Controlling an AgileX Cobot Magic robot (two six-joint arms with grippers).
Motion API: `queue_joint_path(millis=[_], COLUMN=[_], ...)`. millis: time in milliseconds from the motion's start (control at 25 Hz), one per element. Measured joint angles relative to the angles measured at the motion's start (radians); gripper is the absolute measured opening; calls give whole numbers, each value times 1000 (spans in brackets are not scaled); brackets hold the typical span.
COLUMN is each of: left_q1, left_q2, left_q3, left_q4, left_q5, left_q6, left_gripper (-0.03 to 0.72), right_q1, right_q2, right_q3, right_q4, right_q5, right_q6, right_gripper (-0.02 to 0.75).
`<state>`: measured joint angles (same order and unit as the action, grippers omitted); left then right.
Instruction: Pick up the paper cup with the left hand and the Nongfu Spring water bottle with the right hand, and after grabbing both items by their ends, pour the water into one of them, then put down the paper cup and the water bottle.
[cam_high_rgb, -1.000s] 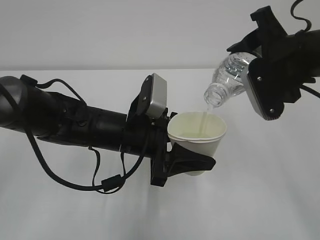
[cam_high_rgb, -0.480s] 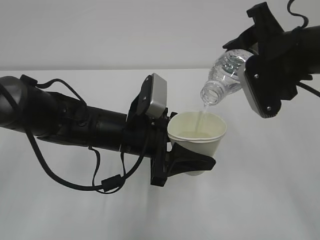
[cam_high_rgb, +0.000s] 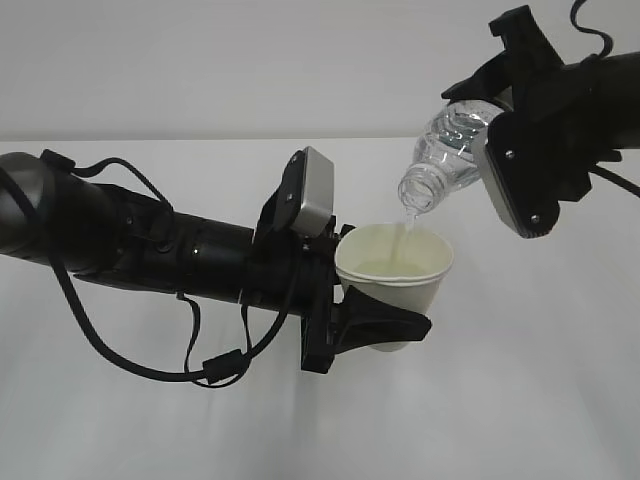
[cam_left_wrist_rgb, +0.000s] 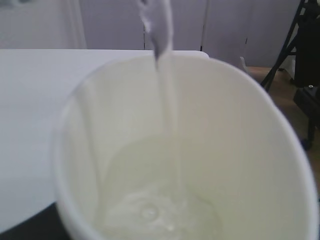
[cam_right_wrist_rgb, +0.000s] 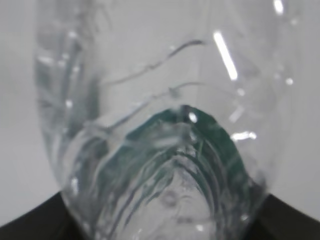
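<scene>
The white table (cam_high_rgb: 520, 400) fills the lower part of the exterior view, with a pale wall behind it. Above it the left hand (cam_high_rgb: 150, 250), a long black arm with looping cables and a grey-white camera module, reaches in from the left edge. Its pincer (cam_high_rgb: 375, 322) is clamped on the lower part of the paper cup (cam_high_rgb: 398, 275), one black finger wrapping the cup's base from the front. The right hand (cam_high_rgb: 555, 130) comes in from the upper right corner; its pincer is mostly hidden behind its own body, but it grips the Nongfu Spring water bottle (cam_high_rgb: 448, 155) by the bottom end, which fills the right wrist view (cam_right_wrist_rgb: 165, 150) against the dark pincer edges.

The bottle is held up in the air, tilted neck-down to the left, its open mouth just above the far rim of the cup without touching it. The cup stands upright, clear of the table. A thin stream of water (cam_high_rgb: 405, 228) falls from the mouth into the cup. In the left wrist view the stream (cam_left_wrist_rgb: 165, 75) lands in the water that already fills the cup to about half.
</scene>
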<state>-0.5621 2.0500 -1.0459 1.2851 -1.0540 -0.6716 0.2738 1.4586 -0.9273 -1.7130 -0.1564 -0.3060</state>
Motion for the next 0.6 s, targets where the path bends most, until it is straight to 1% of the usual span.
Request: queue_joint_path(millis=[600], left_q1=[0], left_q2=[0], left_q3=[0], left_q4=[0], left_q5=[0], left_q6=[0], left_gripper=[414], right_q1=[0], right_q2=[0], right_q3=[0], right_q4=[-4], right_q5=[0], right_q6=[0], right_gripper=[448])
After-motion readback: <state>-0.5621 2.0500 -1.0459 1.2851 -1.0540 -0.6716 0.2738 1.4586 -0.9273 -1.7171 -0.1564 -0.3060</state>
